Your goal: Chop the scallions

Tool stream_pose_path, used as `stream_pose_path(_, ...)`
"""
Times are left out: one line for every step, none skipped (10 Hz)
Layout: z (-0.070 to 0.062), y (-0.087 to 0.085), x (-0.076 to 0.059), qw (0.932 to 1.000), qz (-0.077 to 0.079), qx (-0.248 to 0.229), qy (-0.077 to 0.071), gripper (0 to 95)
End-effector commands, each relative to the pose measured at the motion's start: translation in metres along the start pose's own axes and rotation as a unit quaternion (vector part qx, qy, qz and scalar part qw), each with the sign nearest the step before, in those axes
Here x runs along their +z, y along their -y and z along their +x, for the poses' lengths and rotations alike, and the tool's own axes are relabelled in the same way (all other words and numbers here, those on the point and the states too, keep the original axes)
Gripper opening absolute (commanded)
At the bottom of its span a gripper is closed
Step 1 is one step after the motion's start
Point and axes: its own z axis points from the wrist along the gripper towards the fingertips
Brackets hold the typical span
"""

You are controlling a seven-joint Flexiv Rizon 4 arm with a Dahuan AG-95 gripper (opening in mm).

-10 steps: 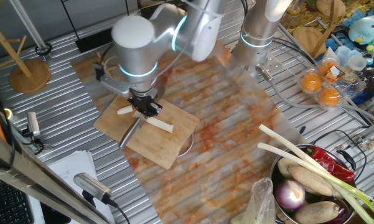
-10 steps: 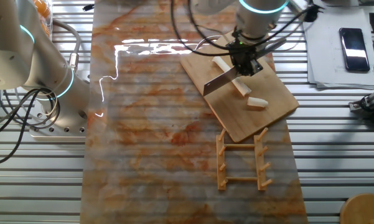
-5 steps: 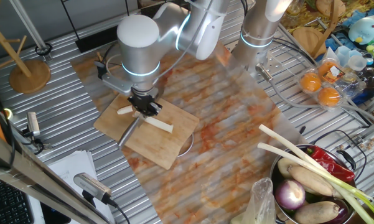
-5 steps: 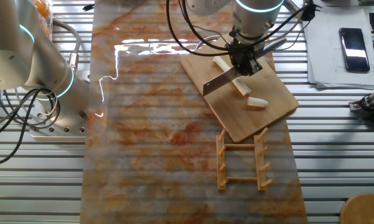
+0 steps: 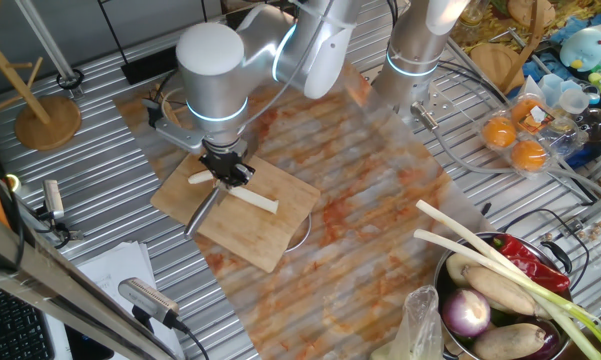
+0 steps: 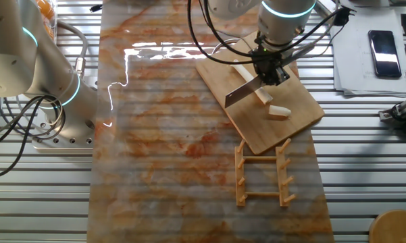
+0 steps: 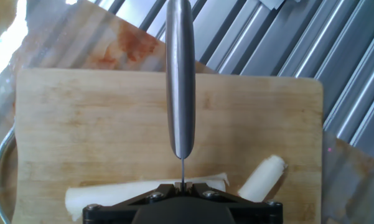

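Gripping a knife [image 6: 242, 91], my pincer [image 5: 225, 172] hangs over the board [image 5: 238, 215], fingers clenched on the blade next to the handle. From the hand view the handle [image 7: 180, 74] runs straight away from me, above the bare wood of the board [image 7: 99, 130]. The scallions [image 6: 260, 94] lie on the board [image 6: 284, 125] in two pale pieces: a long one right under my pincer [image 6: 270, 69], and a short stub [image 6: 279, 112] lying apart toward the board's corner. In the hand view two pieces [image 7: 143, 188] show just beneath me, one long and flat, the other [image 7: 261, 177] angled off to the side. A wooden rack [image 6: 262, 174] lies flat on the mat just beside the board.
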Motion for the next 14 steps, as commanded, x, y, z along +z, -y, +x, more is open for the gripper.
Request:
stream_pose_path(0.0, 0.002, 0.001, 1.0, 0.002, 0.001, 0.003, 0.0)
stream_pose_path(0.0, 0.002, 0.002, 1.0, 0.002, 0.001, 0.003, 0.0)
stream_pose_path(0.001, 0.004, 0.001, 1.0, 0.001, 0.001, 0.004, 0.0)
stream_pose_path(0.002, 0.006, 0.0, 1.0, 0.001, -0.001, 0.004, 0.0)
stream_pose_path(0.003, 0.008, 0.0, 1.0, 0.0, -0.003, 0.004, 0.0)
stream_pose_path(0.004, 0.009, -0.001, 1.0, -0.002, -0.002, 0.005, 0.0)
stream_pose_path(0.004, 0.009, -0.001, 1.0, -0.002, -0.002, 0.006, 0.0)
stream_pose_path(0.003, 0.009, -0.001, 1.0, -0.002, -0.002, 0.005, 0.0)
stream_pose_path(0.003, 0.009, -0.001, 1.0, -0.001, -0.001, 0.005, 0.0)
stream_pose_path(0.002, 0.011, -0.001, 1.0, -0.001, -0.002, 0.005, 0.0)
stream_pose_path(0.001, 0.012, -0.001, 1.0, -0.001, -0.003, 0.005, 0.0)
stream_pose_path(0.001, 0.013, -0.001, 1.0, 0.0, -0.004, 0.004, 0.0)
stream_pose_path(0.001, 0.015, 0.001, 1.0, 0.0, -0.005, 0.005, 0.0)
stream_pose_path(0.002, 0.016, 0.003, 1.0, 0.0, -0.008, 0.006, 0.0)
